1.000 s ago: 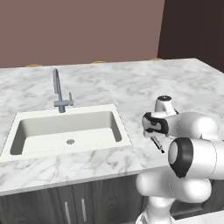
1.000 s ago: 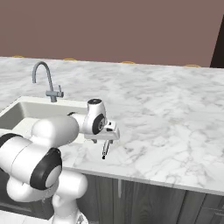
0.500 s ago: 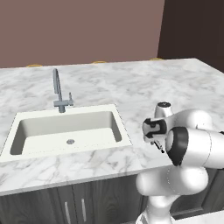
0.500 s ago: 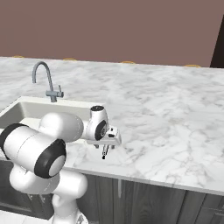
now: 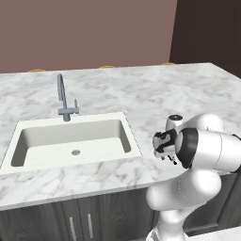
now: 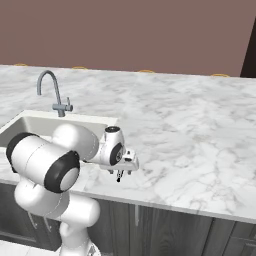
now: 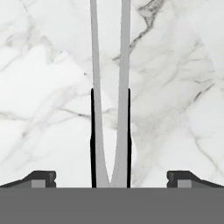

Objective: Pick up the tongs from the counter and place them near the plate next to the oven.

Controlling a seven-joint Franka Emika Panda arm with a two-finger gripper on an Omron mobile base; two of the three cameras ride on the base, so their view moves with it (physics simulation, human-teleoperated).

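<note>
The tongs (image 7: pixel 98 131) lie flat on the white marble counter (image 5: pixel 141 94), right of the sink and close to the front edge. In the hand view their two silver arms with black edges run straight up the picture and meet at the bottom. My gripper (image 7: pixel 111 178) hangs directly over them, open, with one fingertip (image 7: pixel 41 177) on each side and well clear of the arms. From the base views the gripper (image 5: pixel 165 149) (image 6: pixel 125 165) is low over the counter and a dark end of the tongs (image 6: pixel 119 176) pokes out beneath it. The plate and the oven are out of view.
A cream inset sink (image 5: pixel 70 136) with a grey faucet (image 5: pixel 63 101) lies left of the gripper. Open marble stretches away behind and to the right (image 6: pixel 200 130). The counter's front edge (image 6: pixel 165 204) is just below the tongs, with dark cabinets under it.
The hand has sunk closer to the counter over the tongs while the arm's upper joints swung round. The jaws stayed wide open and the tongs did not move.
</note>
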